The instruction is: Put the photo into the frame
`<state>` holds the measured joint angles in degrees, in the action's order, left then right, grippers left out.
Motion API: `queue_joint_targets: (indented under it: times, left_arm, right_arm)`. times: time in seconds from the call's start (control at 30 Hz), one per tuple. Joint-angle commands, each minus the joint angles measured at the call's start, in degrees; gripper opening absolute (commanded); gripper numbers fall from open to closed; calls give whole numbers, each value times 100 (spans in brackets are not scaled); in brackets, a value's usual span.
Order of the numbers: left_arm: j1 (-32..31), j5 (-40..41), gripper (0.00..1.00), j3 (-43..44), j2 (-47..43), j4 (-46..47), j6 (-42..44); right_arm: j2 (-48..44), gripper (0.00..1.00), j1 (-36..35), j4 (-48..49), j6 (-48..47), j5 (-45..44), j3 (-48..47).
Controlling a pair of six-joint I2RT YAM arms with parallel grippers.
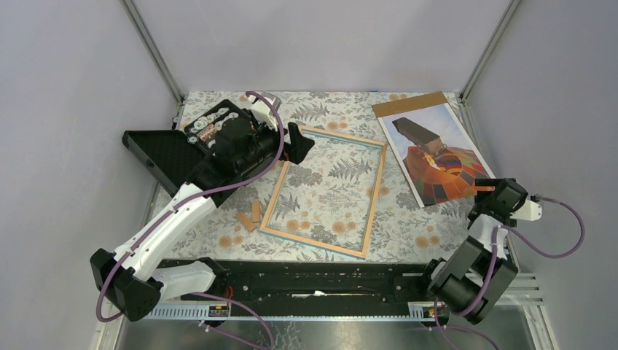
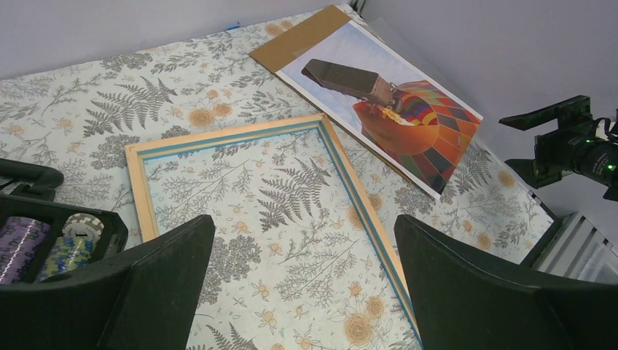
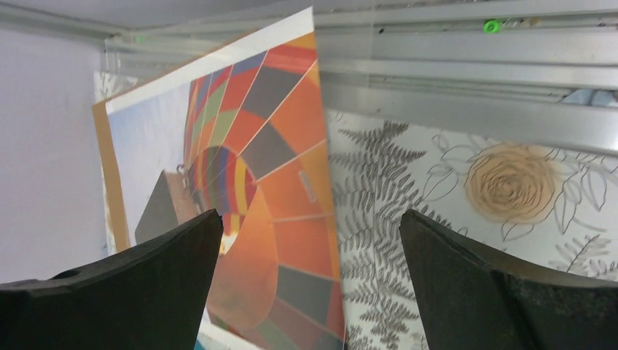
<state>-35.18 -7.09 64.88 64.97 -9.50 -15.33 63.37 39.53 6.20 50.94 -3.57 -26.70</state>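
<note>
The frame (image 1: 374, 191) lies flat mid-table, a light wood rim with a blue edge, and the tablecloth shows through its pane. The photo (image 1: 437, 157) of an orange-red balloon rests at the far right on a brown backing board (image 1: 409, 103). My left gripper (image 1: 297, 146) hangs open above the frame's far-left corner; in the left wrist view the frame (image 2: 233, 135) spreads beneath its jaws (image 2: 306, 240), with the photo (image 2: 393, 109) beyond. My right gripper (image 1: 490, 191) is open at the photo's near right corner. The right wrist view shows the photo's edge (image 3: 248, 182) between its open fingers (image 3: 310, 226).
A black case (image 1: 164, 157) holding round chips (image 1: 211, 127) sits open at the far left, under the left arm. Two small wooden pieces (image 1: 251, 215) lie left of the frame. Grey walls and metal posts close in the table on three sides.
</note>
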Motion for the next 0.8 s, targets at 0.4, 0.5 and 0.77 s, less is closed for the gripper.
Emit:
queue_joint_targets:
  times: [0.4,0.5,0.77]
  left_arm:
    - [-28,-230,99,245,268,184,-88]
    - [-31,-253,99,254,287,183,-94]
    - [-33,-311,99,266,310,185,-117]
  right_arm:
    - [2159,95,521,3427,454,1264,622]
    - [2519,93,528,4148,612,1696,713]
    - [3073,86,538,6132,1075,2590,1038]
